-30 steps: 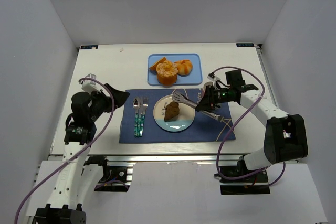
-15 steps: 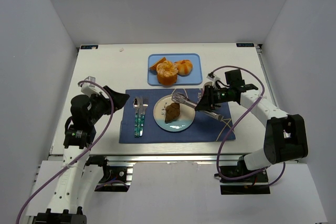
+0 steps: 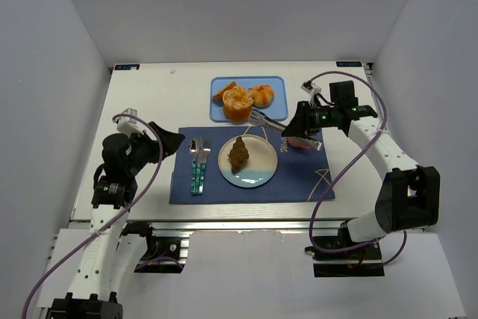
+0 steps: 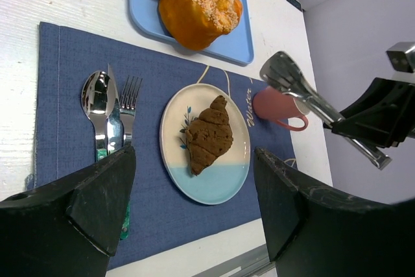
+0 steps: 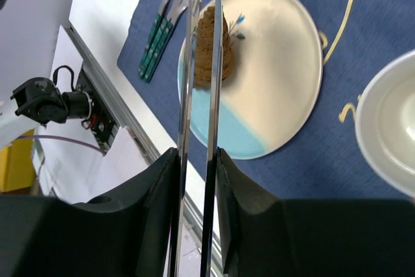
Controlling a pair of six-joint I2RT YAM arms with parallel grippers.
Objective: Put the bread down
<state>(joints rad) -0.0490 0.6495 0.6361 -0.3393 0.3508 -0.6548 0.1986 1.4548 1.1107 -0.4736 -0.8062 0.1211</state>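
Top external view: a white tabletop (image 3: pixel 149 95) sits inside a booth of plain pale walls (image 3: pixel 67 72) at 9, 12 and 3 o'clock. A dark blue mat (image 3: pixel 299 181) lies toward 6 o'clock on the tabletop. A light blue tray (image 3: pixel 216 114) holding orange buns (image 3: pixel 239 102) sits at 12 o'clock of the mat, on the bare white surface. A round plate (image 3: pixel 263 168), cream with a pale blue band along its 6 o'clock side, rests near the middle of the mat. A spoon, knife and fork (image 3: pixel 198 162) lie side by side at 9 o'clock of the plate, and a pink cup (image 4: pixel 275 105) stands at 3 o'clock of it.

The bread (image 3: pixel 239 153) lies flat on the plate, a little toward 10 o'clock of its centre. Its long axis runs roughly from 12 to 6 o'clock, with the narrower tip pointing at 12 toward the tray and the other end reaching the blue band.

The right hand (image 3: pixel 295 128) hangs at 2 o'clock of the plate, above the cup, its fingers clamped on metal tongs (image 3: pixel 263 119). The tongs' tips reach toward 9 o'clock, over the gap between tray and mat, apart from the bread. The left hand (image 3: pixel 166 140) hovers at 9 o'clock of the mat, fingers spread wide, gripping nothing.
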